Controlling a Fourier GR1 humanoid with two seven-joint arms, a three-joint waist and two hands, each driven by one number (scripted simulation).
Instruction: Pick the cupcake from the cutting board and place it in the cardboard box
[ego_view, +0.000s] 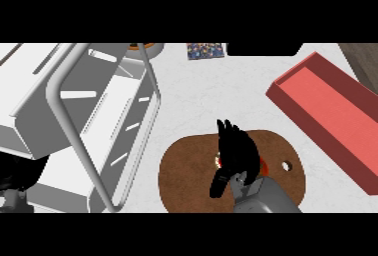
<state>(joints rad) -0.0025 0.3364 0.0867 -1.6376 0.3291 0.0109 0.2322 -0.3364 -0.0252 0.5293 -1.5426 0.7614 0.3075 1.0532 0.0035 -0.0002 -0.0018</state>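
Note:
A brown oval cutting board (184, 172) lies at the lower middle of the counter. My right hand (238, 150) hovers over its centre, fingers stretched toward the far side and thumb out to the left. It covers the cupcake (264, 167), of which only slivers of red and yellow show at the hand's edges. I cannot tell whether the hand touches the cupcake. The box (332, 107), long and red with a pink floor, lies slantwise at the right, apart from the board. My left hand (18, 172) shows as a dark shape at the lower left edge.
A large white dish rack (81, 115) with a tall bent rail fills the left side, next to the board. A small patterned item (205, 50) and a dark object (264, 48) sit at the far edge. Bare counter separates the board from the box.

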